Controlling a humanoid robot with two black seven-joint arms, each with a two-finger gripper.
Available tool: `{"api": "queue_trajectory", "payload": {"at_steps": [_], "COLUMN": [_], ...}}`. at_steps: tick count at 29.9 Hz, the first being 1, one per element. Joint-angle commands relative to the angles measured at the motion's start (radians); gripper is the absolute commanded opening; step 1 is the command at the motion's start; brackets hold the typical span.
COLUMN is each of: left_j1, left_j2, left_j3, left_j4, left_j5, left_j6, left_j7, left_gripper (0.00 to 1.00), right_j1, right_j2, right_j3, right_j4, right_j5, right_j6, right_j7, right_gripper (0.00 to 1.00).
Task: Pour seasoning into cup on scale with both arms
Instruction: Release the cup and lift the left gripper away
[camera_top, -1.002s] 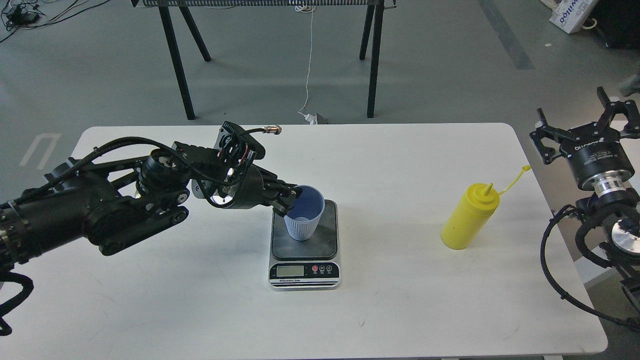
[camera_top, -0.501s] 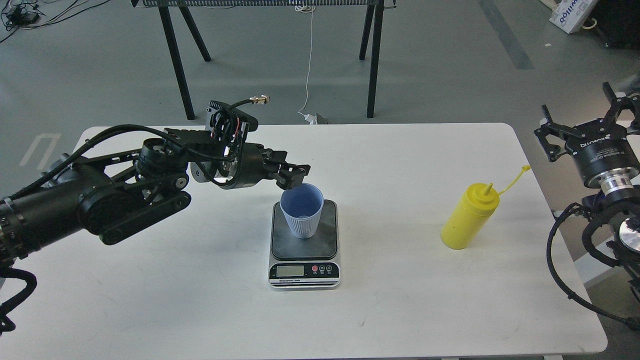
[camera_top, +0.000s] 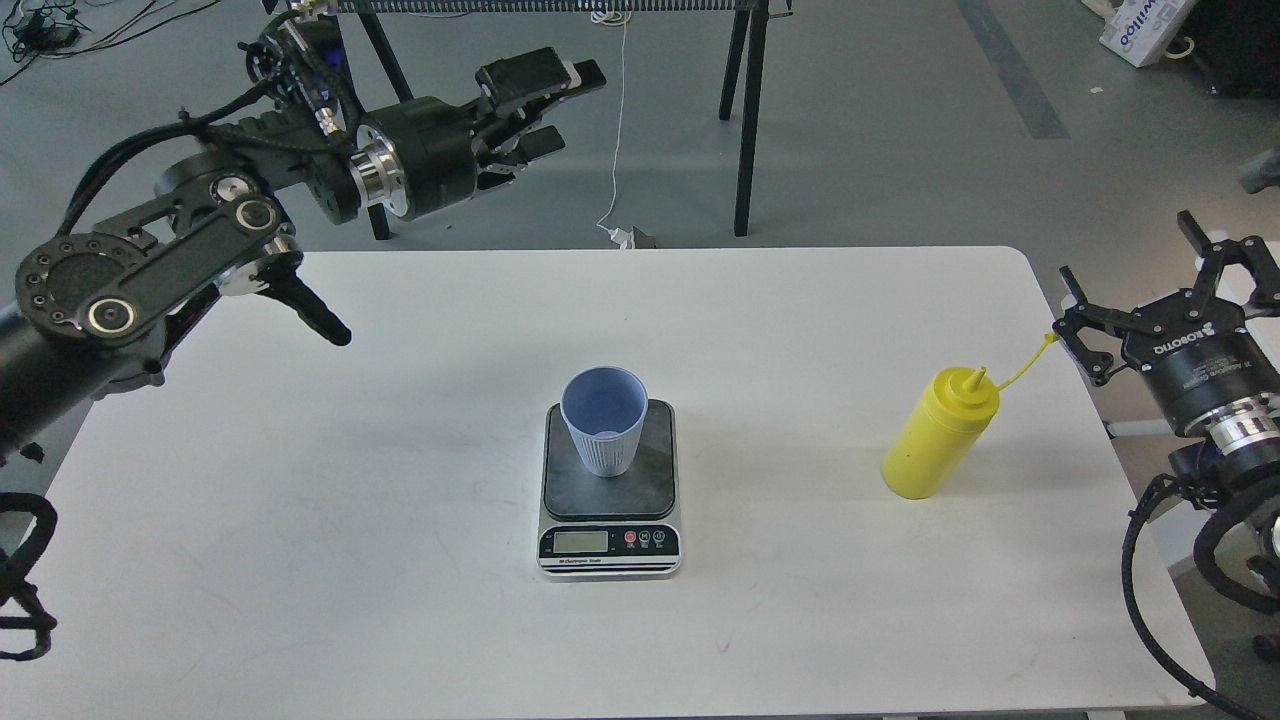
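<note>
Cup (camera_top: 604, 422): I'm seeing it standing upright on the dark plate of the scale (camera_top: 609, 500), toward the plate's back-left part; mouth open to the cam, pale inside, ribbed outside. Nothing is touching it.

Scale: sitting flat near the table's centre, front panel w/ LCD & red buttons facing me. I'm not able to read the display, too small.

Seasoning (camera_top: 938, 433): yellow squeeze btl standing on the table, well apart from the scale on the right side, leaning a bit in this view. Cone nozzle is bare; the small cap is hanging off on its thin tether, pointing up-right toward my right gripper.

Right gripper (camera_top: 1165, 290): I'm holding it off the table's right edge, near the btl's tethered cap but gripping nothing. Fingers are spread wide, jaws parted, pointing up & away from me.

Left gripper (camera_top: 555, 105): I'm holding it high over the floor past the table's back-left edge, well apart from cup & scale. Fingers are parted w/ a clear gap, nothing between them.

Table (camera_top: 400, 560): white top w/ rounded corners, carrying scale & btl.

Bkgd: grey floor, black legs of a stand (camera_top: 745, 120) behind the table, a white cable (camera_top: 618, 130) hanging down to the floor.
</note>
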Motion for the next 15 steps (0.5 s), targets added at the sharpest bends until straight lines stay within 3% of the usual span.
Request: {"api": "queue_trajectory", "payload": {"at_steps": [1, 7, 10, 15], "left_j1": [0.015, 0.024, 0.027, 0.029], "left_j2": [-0.016, -0.06, -0.06, -0.062], "left_j3": [-0.051, -0.137, -0.143, -0.145], "left_j4": [0.07, 0.267, 0.279, 0.279], "left_j5": [-0.273, -0.49, -0.504, -0.505], "left_j6": [0.004, -0.007, -0.009, -0.006], "left_j7": [-0.003, -0.069, -0.101, -0.106], "left_gripper": [1.0, 1.0, 1.0, 1.0], "right_j1": [-0.144, -0.322, -0.351, -0.34], "right_j2": [-0.034, -0.023, -0.007, 0.088], "right_j3": [0.003, 0.005, -0.004, -0.06], "right_j4": [0.09, 0.116, 0.121, 0.119], "right_j5": [0.002, 0.002, 0.002, 0.006], "right_j6": [0.0, 0.0, 0.0, 0.0], "right_j7": [0.004, 0.029, 0.039, 0.027], "right_gripper": [1.0, 1.0, 1.0, 1.0]}}
